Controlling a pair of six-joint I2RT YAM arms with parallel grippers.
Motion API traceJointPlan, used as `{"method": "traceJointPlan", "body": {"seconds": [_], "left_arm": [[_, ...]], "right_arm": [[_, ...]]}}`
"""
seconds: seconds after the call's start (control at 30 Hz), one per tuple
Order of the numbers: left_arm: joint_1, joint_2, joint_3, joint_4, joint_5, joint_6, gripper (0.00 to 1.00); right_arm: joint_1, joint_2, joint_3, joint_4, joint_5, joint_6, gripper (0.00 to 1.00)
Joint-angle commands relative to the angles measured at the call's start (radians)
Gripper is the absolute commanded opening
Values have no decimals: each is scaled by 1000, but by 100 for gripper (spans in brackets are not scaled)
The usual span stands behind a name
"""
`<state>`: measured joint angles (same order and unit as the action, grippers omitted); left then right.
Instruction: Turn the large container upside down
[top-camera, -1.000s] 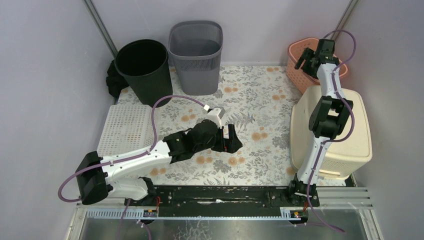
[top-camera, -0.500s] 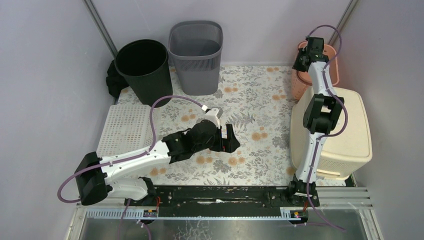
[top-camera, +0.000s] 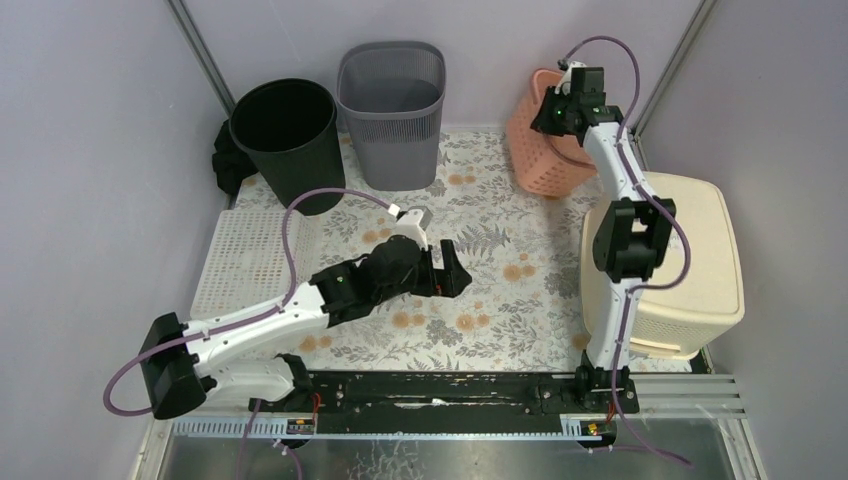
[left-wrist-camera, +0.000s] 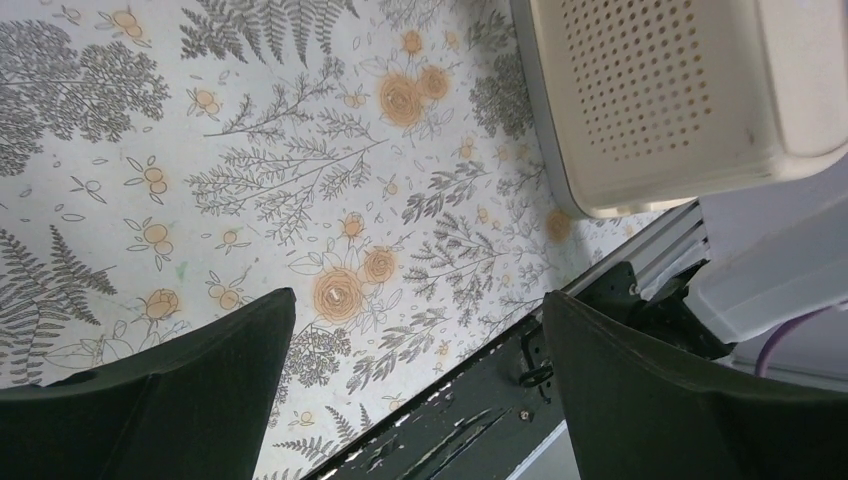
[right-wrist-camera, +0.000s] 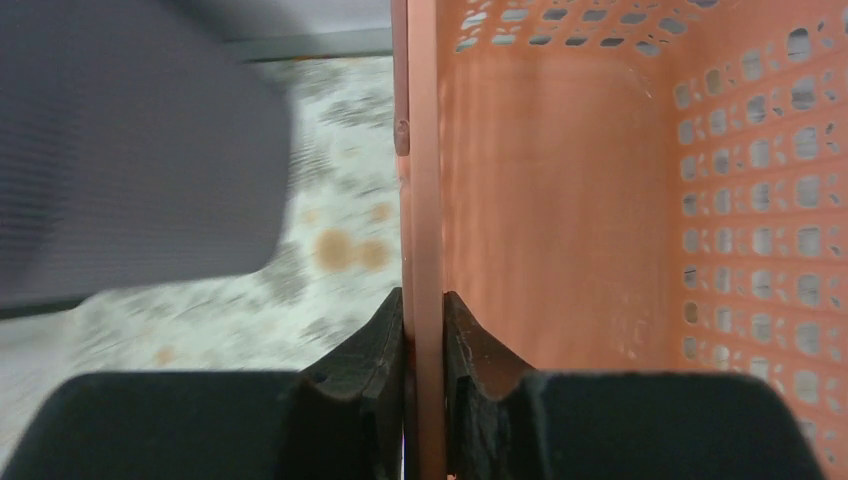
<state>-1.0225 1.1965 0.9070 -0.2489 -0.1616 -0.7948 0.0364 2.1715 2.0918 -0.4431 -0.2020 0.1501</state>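
Work surface: table covered with a grey-and-orange floral sheet (top-camera: 500, 200); both arm bases are mounted at its near edge.

Large cream perforated plastic container (top-camera: 700, 250): located at the right side of the table, just beside the right arm base; a broad solid face points upward; in the left wrist view its flared rim lies against the floral sheet; neither gripper touches it.

Round black plastic bin (top-camera: 290, 140): upright at the far left. Grey ribbed plastic bin (top-camera: 392, 110): upright just beside the black bin, against the back wall. Flat white perforated plastic panel (top-camera: 250, 260): lying along the left edge of the table, near the black bin.

Small orange perforated plastic basket (top-camera: 535, 150): far right of centre, tilted, between the grey bin and the cream container; whether it rests on the sheet cannot be determined.

Right gripper (right-wrist-camera: 424, 310): arm extended to the back of the table; fingers pressed together on the orange basket's rim wall, one finger inside and one outside.

Left gripper (top-camera: 450, 270): positioned over the middle of the floral sheet, well apart from the cream container; fingers spread wide; nothing between them.
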Motion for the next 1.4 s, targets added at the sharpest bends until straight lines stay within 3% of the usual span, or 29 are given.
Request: {"method": "traceJointPlan", "body": {"seconds": [0.0,0.37,0.5,0.63,0.97,1.37], "left_arm": [[17,-81,-18,-20,-66,-16,100],[76,-327,-43,-144,-122,-27,100],[78,-417,-26,-224,-169,-29,100],[78,-490,-4,-292,-210,-36,100],[78,-652,36,-446,-272,-84,100],[79,-702,62,-584,-358,-109,100]], "right_arm": [[27,-315,-185,143,-150,157,0],[86,-937,-849,307,-331,439,0],[166,-1053,-1009,430,-416,592,0],[312,-1093,-1104,530,-394,695,0],[627,-932,-1198,875,-309,889,0],[753,-622,-1357,1622,-224,1296,0]]}}
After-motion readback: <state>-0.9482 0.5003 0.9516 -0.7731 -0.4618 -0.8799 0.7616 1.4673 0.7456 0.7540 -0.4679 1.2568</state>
